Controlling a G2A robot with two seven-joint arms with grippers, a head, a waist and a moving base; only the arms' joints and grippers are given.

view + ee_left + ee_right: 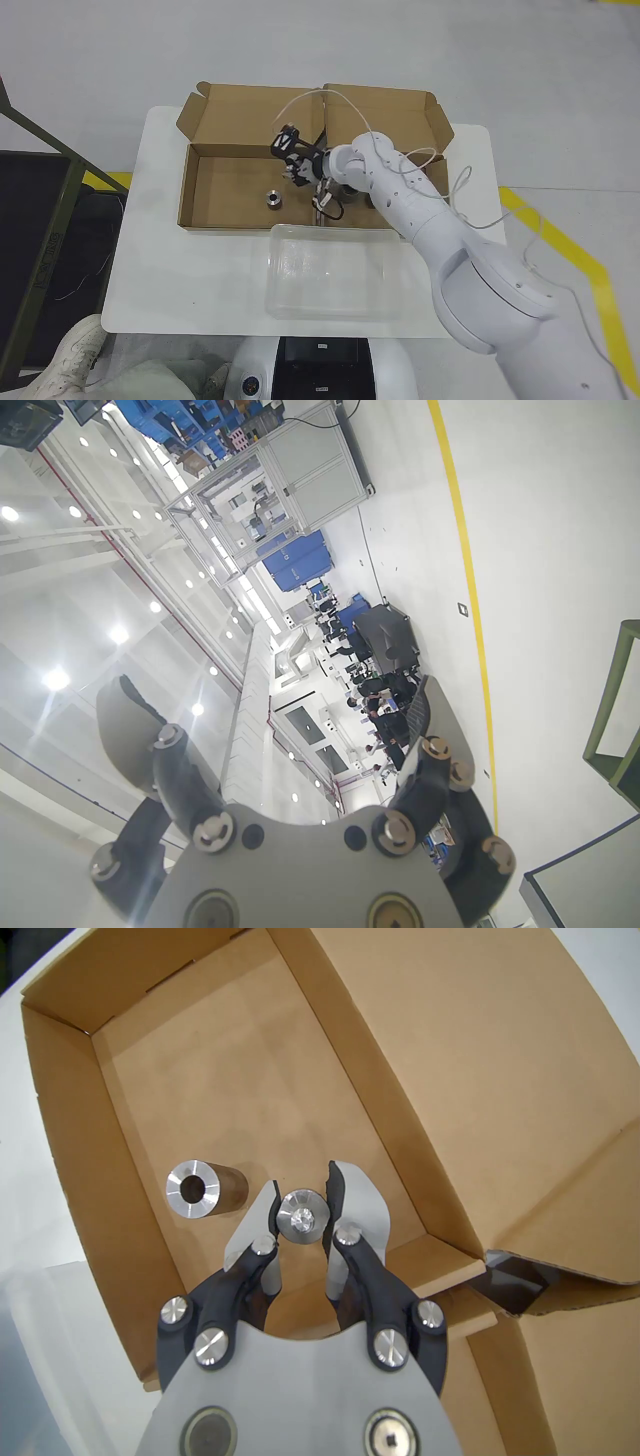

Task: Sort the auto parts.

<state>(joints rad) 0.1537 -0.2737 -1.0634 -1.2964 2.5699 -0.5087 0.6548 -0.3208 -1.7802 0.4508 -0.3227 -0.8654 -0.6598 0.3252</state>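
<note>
Grip on my right pincer [302, 1198] looks sound. Its two fingers are drawn in close on a solid metal part [301, 1224], a short round piece seen end-on, pinched across its width so that the pads bear on opposite sides of the curve. That hold should keep the round piece from rolling out sideways. The pincer is at the cardboard box [225, 1078]. I cannot tell whether the part is resting on the box floor or is clear of it.

To one side of the held part, not touching it, a hollow sleeve [200, 1188] stands on end on the box floor with its bore facing the right wrist view. There is enough of a gap that, as I judge it, a straight lift should not knock it.

A clear bin [335, 272] sits on the counter [160, 260] against the box's near wall. I take the box, not the bin, for the drop point.

My left pincer [274, 700] is spread wide and holds nothing. It points out at the room, away from the counter, which keeps it clear of the working arm.
</note>
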